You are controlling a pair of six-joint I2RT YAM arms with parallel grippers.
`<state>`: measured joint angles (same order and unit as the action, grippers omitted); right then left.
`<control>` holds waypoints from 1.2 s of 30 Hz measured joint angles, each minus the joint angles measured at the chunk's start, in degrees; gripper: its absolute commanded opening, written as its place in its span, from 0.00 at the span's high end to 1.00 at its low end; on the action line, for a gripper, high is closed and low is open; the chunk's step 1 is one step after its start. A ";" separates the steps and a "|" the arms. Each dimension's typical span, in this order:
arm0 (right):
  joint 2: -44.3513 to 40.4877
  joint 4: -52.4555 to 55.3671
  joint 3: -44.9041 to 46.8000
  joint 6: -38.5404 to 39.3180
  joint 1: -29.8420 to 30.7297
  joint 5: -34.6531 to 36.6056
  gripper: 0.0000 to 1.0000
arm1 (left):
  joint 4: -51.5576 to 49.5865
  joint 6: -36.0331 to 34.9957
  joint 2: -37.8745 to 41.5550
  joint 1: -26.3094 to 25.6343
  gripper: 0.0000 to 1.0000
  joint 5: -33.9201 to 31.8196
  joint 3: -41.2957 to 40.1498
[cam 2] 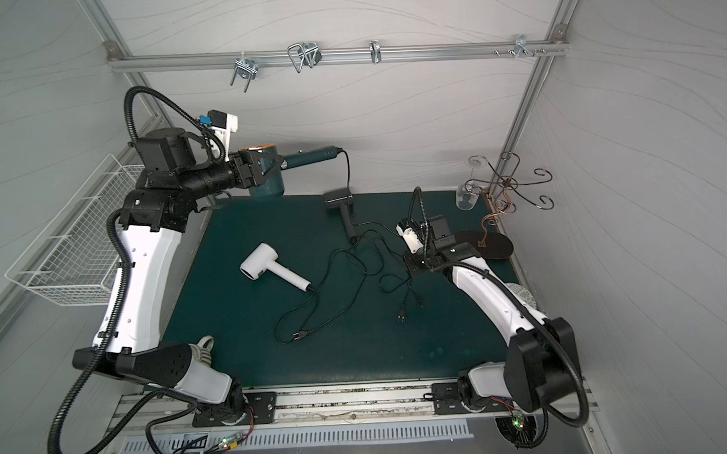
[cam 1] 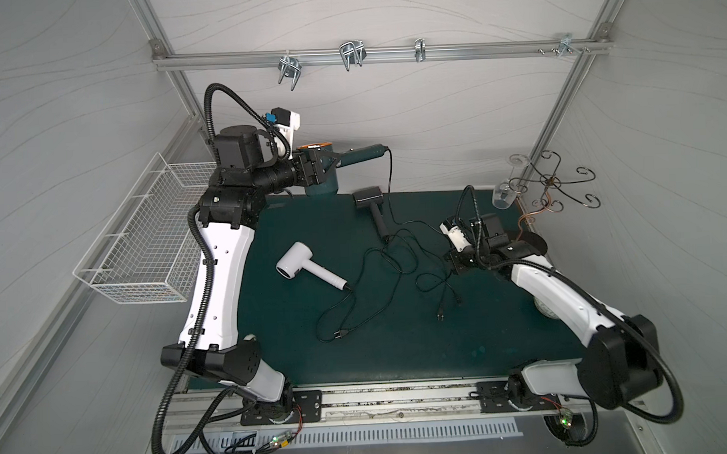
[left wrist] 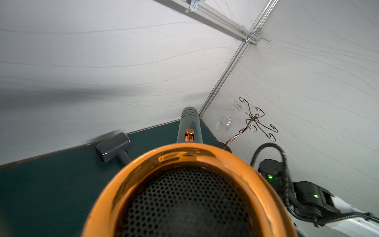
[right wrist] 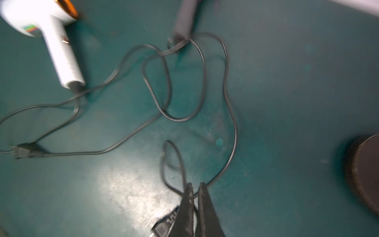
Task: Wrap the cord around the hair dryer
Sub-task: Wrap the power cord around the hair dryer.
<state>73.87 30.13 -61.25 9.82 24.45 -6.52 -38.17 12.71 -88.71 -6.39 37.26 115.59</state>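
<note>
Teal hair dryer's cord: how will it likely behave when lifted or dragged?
Likely floppy: the cord hangs slack from the raised teal hair dryer and trails in loose loops on the mat. Probably light and thin, so it may slip from a pinch. Its loops lie among other cords, so dragging could snag them.

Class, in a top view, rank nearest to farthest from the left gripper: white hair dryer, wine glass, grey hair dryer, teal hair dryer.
1. teal hair dryer, held in the left gripper
2. grey hair dryer, at the back
3. white hair dryer, centre
4. wine glass, far right corner
</note>
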 measured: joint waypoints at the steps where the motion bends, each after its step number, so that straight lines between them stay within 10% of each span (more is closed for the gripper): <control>1: -1.36 1.64 -1.66 0.79 1.88 1.31 1.00 | 0.15 0.15 -0.11 0.02 1.00 0.09 -0.92; 10: -5.16 14.78 -16.17 8.76 15.10 13.40 1.00 | 7.43 3.63 -0.68 -0.15 1.00 5.88 -13.49; 36: 9.20 15.23 -43.28 32.20 15.34 24.63 1.00 | 28.41 7.98 7.04 -9.66 1.00 23.50 -46.49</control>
<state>83.07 45.36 -104.53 42.02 39.79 18.11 -9.76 20.69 -81.67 -16.05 60.75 69.10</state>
